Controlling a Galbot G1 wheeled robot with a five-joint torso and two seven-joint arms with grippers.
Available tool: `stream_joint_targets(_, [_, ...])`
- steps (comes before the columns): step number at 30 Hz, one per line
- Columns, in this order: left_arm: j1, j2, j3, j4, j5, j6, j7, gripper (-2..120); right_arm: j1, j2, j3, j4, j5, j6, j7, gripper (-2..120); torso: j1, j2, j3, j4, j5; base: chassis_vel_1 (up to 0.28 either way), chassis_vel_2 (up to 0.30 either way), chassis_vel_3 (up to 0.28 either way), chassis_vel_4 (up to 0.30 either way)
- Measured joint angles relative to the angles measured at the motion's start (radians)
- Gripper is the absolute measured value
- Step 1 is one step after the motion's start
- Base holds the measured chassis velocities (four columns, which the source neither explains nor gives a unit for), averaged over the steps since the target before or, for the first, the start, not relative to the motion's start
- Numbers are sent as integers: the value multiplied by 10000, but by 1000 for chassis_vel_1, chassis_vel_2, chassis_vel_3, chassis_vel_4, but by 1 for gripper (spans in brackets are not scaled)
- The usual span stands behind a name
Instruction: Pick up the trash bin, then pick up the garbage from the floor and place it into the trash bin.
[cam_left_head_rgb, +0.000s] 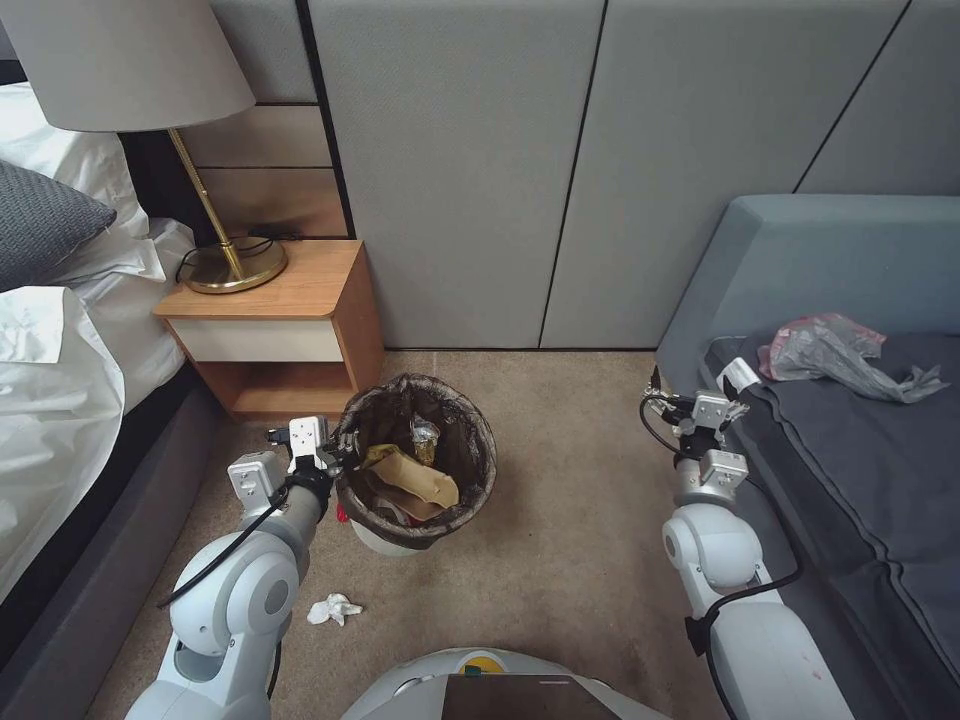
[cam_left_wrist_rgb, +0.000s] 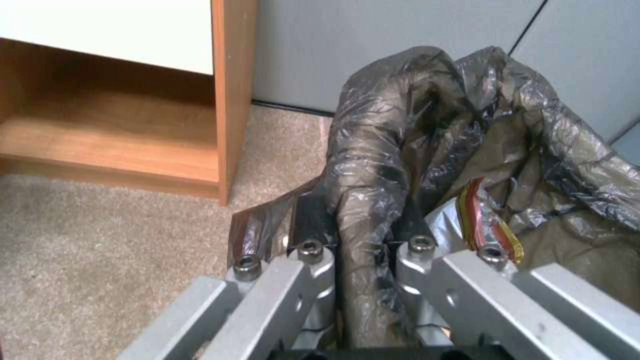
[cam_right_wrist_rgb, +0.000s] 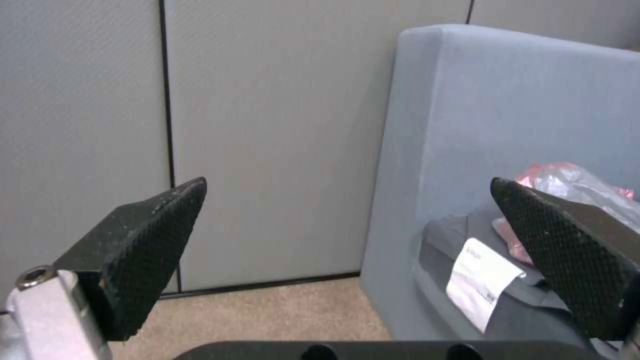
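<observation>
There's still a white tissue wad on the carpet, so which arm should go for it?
Probably the right. The left gripper is shut on the trash bin rim, so it is busy. The right gripper hangs open and empty beside the sofa, though the tissue wad lies nearer the left arm.

Lamp shade (cam_left_head_rgb: 120, 60) cut off at top edge; white bin (cam_left_head_rgb: 385, 538) mostly hidden under dark liner (cam_left_head_rgb: 470, 440).
</observation>
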Motion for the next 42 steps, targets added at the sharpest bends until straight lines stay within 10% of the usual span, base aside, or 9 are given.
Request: stream_joint_targets(42, [9, 21, -61, -36, -407, 0, -99, 5, 325, 191, -467, -379, -249, 46, 63, 100, 0, 0, 0, -1, 2, 17, 17, 16, 16])
